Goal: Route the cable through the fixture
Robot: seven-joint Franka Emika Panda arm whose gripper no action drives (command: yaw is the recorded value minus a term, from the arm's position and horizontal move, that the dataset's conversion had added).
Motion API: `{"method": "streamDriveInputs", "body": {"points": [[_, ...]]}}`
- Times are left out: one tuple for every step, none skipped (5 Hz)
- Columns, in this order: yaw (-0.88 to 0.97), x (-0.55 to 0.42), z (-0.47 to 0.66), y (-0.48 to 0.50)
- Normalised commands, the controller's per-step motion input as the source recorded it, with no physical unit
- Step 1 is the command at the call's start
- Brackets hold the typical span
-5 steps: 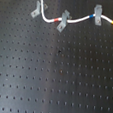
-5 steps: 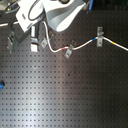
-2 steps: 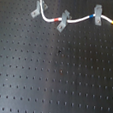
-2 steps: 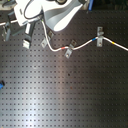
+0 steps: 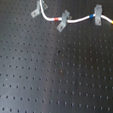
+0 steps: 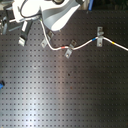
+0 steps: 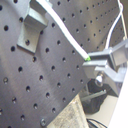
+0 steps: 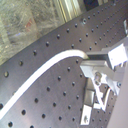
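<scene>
The white cable (image 5: 47, 16) drops from the first exterior view's top edge and curves right. It passes through the middle clip (image 5: 62, 21) and the right clip (image 5: 97, 16), showing a red, a blue and a yellow band. The left clip (image 5: 35, 11) stands under the cable, with no cable in it. In the second exterior view the cable (image 6: 48, 41) rises under the white arm (image 6: 52, 12), which hides the gripper. Both wrist views show the gripper (image 7: 97, 62) (image 8: 92, 62) shut on the cable (image 7: 65, 35) (image 8: 45, 67) above the board, near a clip (image 7: 29, 30).
The black perforated board (image 5: 55, 77) fills both exterior views. A small blue object (image 6: 1, 85) lies at the second exterior view's left edge. Dark hardware (image 6: 7, 26) sits beside the arm at the second exterior view's upper left.
The arm has shifted slightly at the top of the second exterior view, carrying the free cable end with it. The cable in the middle and right clips has not moved.
</scene>
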Motion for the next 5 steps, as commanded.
{"method": "streamDriveInputs", "body": {"points": [[-0.10, -0.206, 0.06, -0.064], [0.00, -0.165, 0.00, -0.047], [0.00, -0.070, 0.00, -0.001], [0.02, -0.017, 0.25, 0.278], [0.01, 0.094, 0.50, 0.442]]}}
